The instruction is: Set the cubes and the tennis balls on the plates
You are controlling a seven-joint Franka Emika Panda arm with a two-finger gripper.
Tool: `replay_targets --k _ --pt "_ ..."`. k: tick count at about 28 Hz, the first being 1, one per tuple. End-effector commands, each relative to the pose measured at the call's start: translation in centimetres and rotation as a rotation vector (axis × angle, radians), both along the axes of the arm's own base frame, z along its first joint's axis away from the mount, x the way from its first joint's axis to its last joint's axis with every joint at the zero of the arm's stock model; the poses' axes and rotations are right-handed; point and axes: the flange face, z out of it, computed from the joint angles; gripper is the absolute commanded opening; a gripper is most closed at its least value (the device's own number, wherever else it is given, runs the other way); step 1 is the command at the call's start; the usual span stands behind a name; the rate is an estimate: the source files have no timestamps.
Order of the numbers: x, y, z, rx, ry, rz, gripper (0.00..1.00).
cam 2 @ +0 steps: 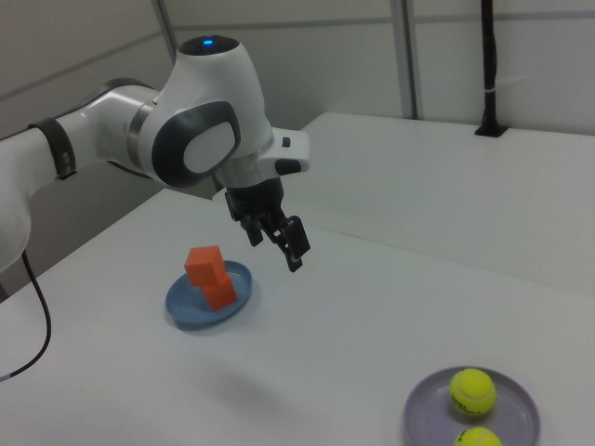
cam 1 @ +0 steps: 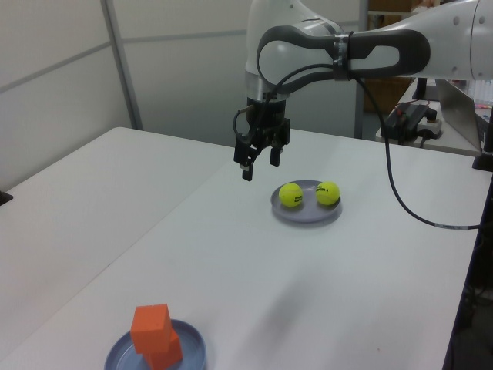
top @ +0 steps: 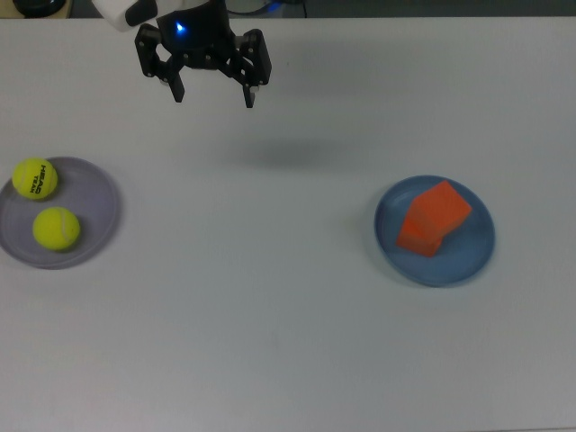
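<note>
In the top view, two orange cubes (top: 434, 219) sit stacked, the upper one skewed, on the blue plate (top: 435, 267) at 3 o'clock, while two yellow-green tennis balls (top: 56, 228) rest apart on the lavender plate (top: 97, 209) at 9 o'clock.

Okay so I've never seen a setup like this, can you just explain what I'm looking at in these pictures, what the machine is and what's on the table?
It is one robot arm ending in a two-finger gripper, which hangs open and empty above a white table. Three cameras show the same moment: one from above, two from opposite sides. On the table are two plates. The purple plate holds two tennis balls. The blue plate holds two orange cubes, one stacked on the other. Nothing is being held.
</note>
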Motion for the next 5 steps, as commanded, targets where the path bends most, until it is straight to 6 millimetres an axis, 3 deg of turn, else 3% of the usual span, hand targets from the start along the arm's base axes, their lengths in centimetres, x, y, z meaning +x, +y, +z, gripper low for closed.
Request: replay_targets --k 1,5 --pt "-1.31 -0.13 0.87 -0.014 0.012 -0.011 1.0" --pt "-1.42 -0.26 0.99 -0.013 0.01 -0.012 1.0"
